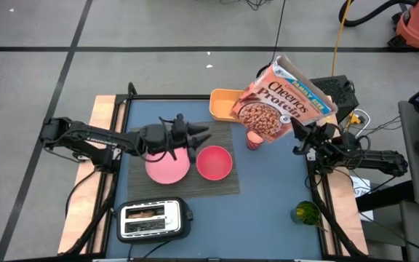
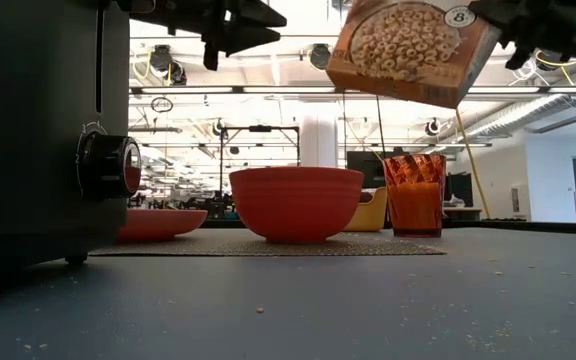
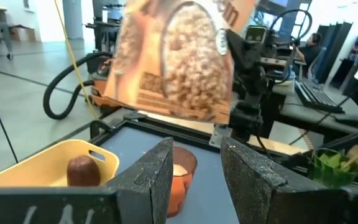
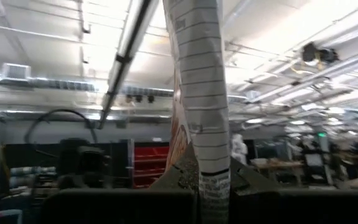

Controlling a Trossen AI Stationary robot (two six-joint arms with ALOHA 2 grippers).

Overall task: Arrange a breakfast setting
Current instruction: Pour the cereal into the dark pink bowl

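The grey woven placemat lies mid-table. On it rest the flat pink plate and the pink bowl; both also show in the low view, the bowl standing right of the plate. A brown toast slice sits in the toaster's slot. A small dark red fruit lies in a yellow tray. The spoon is out of view. My left gripper hovers open and empty above the plate and bowl. My right gripper is shut on a Cheerios cereal box. My right gripper pinches the cereal box between its two fingers at the box's near right corner; the narrow printed side panel stands between the fingers. The box is lifted clear and tilted, high above an orange cup.
The black-and-silver toaster stands at the near left edge. The orange cup stands just right of the placemat, under the box. A green leafy object lies at the near right. Bare blue table lies near and right of the placemat.
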